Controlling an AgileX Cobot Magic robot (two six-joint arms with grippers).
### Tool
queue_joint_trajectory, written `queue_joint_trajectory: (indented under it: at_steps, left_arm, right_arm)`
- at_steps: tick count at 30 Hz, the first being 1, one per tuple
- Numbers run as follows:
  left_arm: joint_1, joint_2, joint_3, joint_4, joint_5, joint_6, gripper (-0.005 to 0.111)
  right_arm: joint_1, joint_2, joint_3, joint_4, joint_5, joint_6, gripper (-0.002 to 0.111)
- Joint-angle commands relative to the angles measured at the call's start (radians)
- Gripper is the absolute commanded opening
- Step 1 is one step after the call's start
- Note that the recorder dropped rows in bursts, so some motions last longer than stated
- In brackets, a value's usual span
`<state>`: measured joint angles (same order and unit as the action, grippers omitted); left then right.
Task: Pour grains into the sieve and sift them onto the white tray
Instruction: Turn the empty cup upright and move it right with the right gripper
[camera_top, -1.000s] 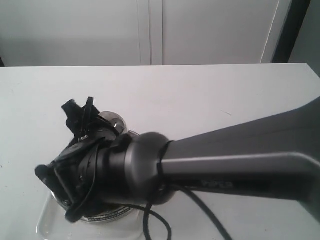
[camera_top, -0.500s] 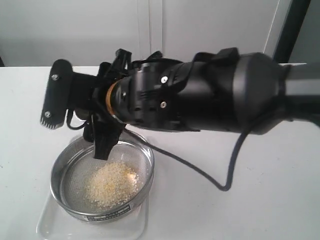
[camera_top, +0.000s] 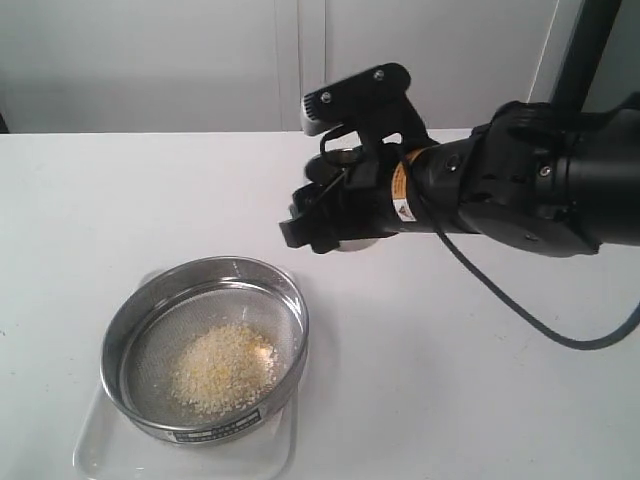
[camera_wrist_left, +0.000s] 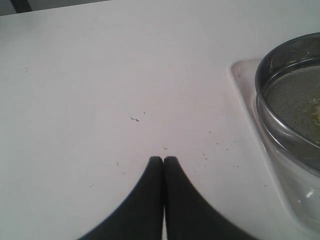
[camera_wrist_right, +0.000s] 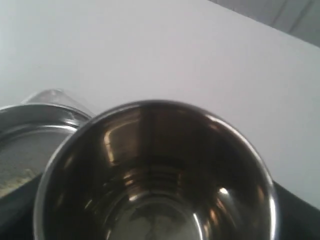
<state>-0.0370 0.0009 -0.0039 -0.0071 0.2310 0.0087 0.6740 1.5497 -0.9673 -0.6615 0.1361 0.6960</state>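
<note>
Grains (camera_top: 222, 368) in sieve (camera_top: 292, 330) on tray (camera_top: 100, 455); right fingers (camera_top: 360, 95) clasp empty cup (camera_wrist_right: 150, 175); left fingers (camera_wrist_left: 147, 200) closed.

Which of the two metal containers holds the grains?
The wide mesh-bottomed sieve on the white tray; the steel cup in the right gripper looks empty.

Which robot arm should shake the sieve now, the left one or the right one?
Left, probably. The left gripper is empty and shut, right beside the sieve. The right gripper is busy holding the empty steel cup, farther off.
</note>
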Motion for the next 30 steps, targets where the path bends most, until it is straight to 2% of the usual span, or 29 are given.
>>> queue_joint_trajectory:
  at_steps: [1,9,14,19,23,30]
  left_arm:
    - [-0.005,-0.001,0.004,-0.010,0.002,-0.009,0.000]
    - [-0.005,-0.001,0.004,-0.010,0.002,-0.009,0.000]
    - [-0.005,-0.001,0.004,-0.010,0.002,-0.009,0.000]
    - [-0.005,-0.001,0.004,-0.010,0.002,-0.009,0.000]
    - [-0.005,-0.001,0.004,-0.010,0.002,-0.009,0.000]
    - [-0.005,-0.001,0.004,-0.010,0.002,-0.009,0.000]
  right_arm:
    - [-0.057,-0.014,0.012,-0.003,0.080,0.016,0.000]
    - [-0.215,-0.014,0.098,-0.001,0.050,0.016,0.000]
    - [-0.371,-0.012,0.184,0.000,-0.125,0.042,0.000]
    - [-0.468,0.005,0.220,0.033,-0.261,0.042,0.000]
    - [-0.514,0.065,0.221,0.042,-0.366,0.006,0.000]
    - [-0.517,0.175,0.221,0.044,-0.526,-0.099,0.000]
